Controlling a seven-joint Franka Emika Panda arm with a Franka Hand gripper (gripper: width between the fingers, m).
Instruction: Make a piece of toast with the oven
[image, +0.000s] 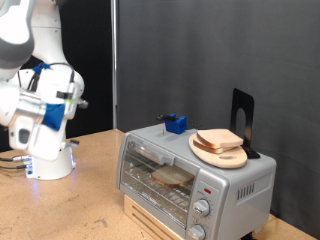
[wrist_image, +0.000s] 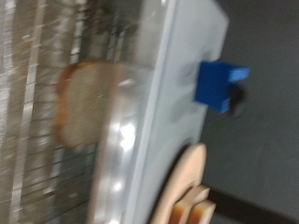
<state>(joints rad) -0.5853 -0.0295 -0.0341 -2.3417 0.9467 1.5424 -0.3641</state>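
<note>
The silver oven (image: 243, 182) stands on the table at the exterior view's lower right. Its glass front looks shut. The piece of toast (image: 172, 177) lies on the wire rack behind the glass. In the wrist view the toast (wrist_image: 82, 103) shows through the glass beside the oven's grey top (wrist_image: 177, 84). My gripper (image: 68, 100) is raised at the exterior view's left, well away from the oven. Its fingers cannot be made out there and do not appear in the wrist view.
A round wooden board (image: 222, 154) with two more bread slices (image: 220, 139) rests on the oven top, beside a small blue block (image: 176, 123) and a black stand (image: 243, 115). Two knobs (image: 203, 208) sit under a red light (image: 207, 190).
</note>
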